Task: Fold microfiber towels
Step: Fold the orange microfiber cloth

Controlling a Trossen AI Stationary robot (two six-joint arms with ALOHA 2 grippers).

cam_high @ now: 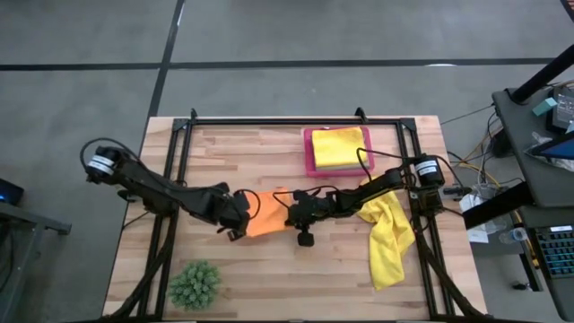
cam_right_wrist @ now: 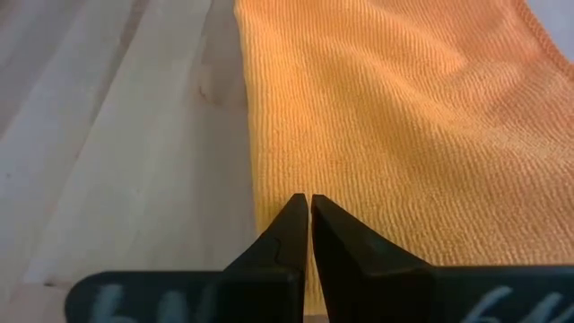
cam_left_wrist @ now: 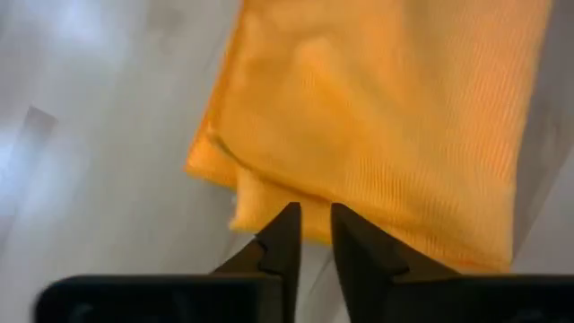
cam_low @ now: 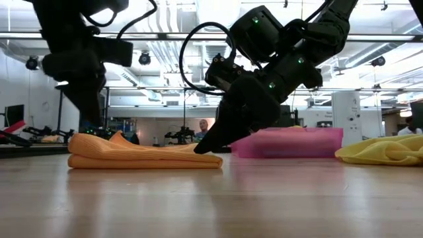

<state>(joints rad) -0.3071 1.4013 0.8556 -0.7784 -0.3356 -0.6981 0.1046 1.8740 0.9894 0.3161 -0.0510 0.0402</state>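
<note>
High view first: a pink tray [cam_high: 308, 152] sits near the far edge of the worktop [cam_high: 269, 278], a little right of the middle, and a folded yellow towel [cam_high: 340, 146] lies inside it, filling most of it. A grey towel is also in the tray, under the yellow one.

At the middle of the worktop lies the orange towel [cam_high: 265, 215], folded over into a flat pad with two layers showing along its edge in the low view. The left claw [cam_high: 236, 222] is at the towel's left edge, its two fingers a narrow slit apart with the folded corner just in front of the tips; I see no cloth pinched between them. The right claw [cam_high: 289, 218] is at the towel's right edge, its fingers pressed together, tips down on the cloth where it meets the wood, gripping nothing that I can make out.

A second yellow towel [cam_high: 388, 238] lies crumpled and unfolded near the right edge of the worktop, partly under the right arm. A spiky green plant ball [cam_high: 195, 283] sits near the front left corner.

Counted: two yellow towels, one orange towel, one grey towel, one tray, one plant ball.
</note>
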